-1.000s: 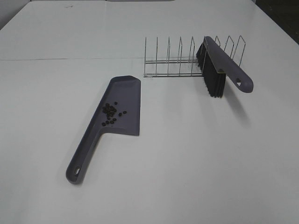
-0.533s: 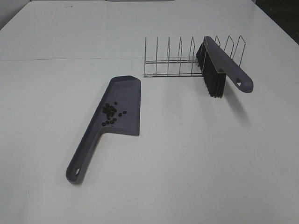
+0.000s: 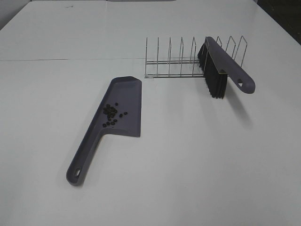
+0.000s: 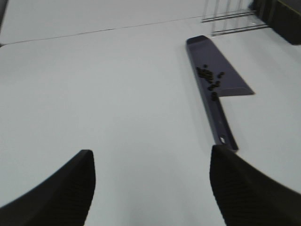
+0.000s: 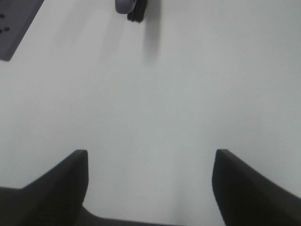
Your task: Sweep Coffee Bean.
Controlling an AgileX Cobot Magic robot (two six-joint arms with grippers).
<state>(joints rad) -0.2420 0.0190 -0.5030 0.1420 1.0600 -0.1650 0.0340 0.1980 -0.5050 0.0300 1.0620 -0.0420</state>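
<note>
Left gripper (image 4: 150, 188) spread wide, holding nothing; the coffee bean (image 4: 209, 77) cluster lies ahead of it on the dustpan (image 4: 221, 80). Right gripper (image 5: 150, 188) is spread too, empty, the brush (image 5: 134, 8) well ahead.

Left gripper (image 4: 150, 188): two broad black fingers (image 4: 61, 188), finely ribbed inner faces, rounded tips. Right gripper (image 5: 150, 188): matching black pair.

Coffee beans (image 3: 111, 115) lie in dustpan (image 3: 128, 101), center-left on desk (image 3: 197, 155). Wire rack (image 3: 174, 59) behind it; brush (image 3: 220, 70) leans in rack's right end, handle toward front-right.
</note>
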